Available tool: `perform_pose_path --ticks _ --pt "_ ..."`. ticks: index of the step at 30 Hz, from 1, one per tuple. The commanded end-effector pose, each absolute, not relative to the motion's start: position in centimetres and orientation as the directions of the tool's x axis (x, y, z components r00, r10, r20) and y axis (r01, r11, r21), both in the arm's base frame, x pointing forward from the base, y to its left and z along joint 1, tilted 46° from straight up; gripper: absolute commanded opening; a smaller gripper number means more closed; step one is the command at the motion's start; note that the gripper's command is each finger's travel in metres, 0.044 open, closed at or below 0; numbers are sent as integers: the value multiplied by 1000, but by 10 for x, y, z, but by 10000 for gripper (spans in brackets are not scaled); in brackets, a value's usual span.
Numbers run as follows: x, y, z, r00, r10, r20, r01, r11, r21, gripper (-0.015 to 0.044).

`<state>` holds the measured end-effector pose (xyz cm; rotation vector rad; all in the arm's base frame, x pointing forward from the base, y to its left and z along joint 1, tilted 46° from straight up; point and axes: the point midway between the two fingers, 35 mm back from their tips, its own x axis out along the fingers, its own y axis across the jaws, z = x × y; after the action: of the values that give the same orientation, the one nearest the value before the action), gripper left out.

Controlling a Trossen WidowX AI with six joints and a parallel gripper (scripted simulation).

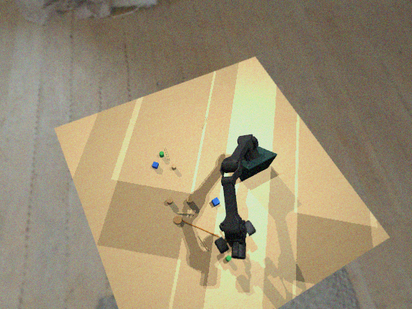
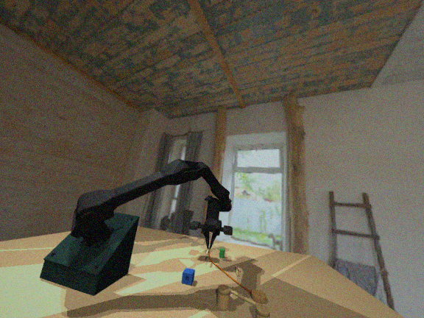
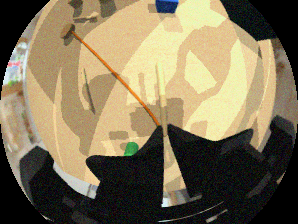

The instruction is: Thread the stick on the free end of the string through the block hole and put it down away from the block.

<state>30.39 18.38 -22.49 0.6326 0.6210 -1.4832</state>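
Above the surface our gripper pinches the stick, and we judge the taut string could tug it loose.

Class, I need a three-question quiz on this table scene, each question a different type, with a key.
1. True or false: the claw is shut on the stick.
2. The string runs from the stick to: A) the blue cube B) the button C) the arm's base.
3. What colour is the small piece beside the claw?

Key: 1 true; 2 B; 3 green.
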Motion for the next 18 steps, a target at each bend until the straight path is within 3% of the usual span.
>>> perform_pose_path --ticks 1,18 --pt "300 180 -225 -3 -694 -720 1000 -10 6 0" --pt "287 166 -229 -3 -695 -719 1000 -10 5 0"
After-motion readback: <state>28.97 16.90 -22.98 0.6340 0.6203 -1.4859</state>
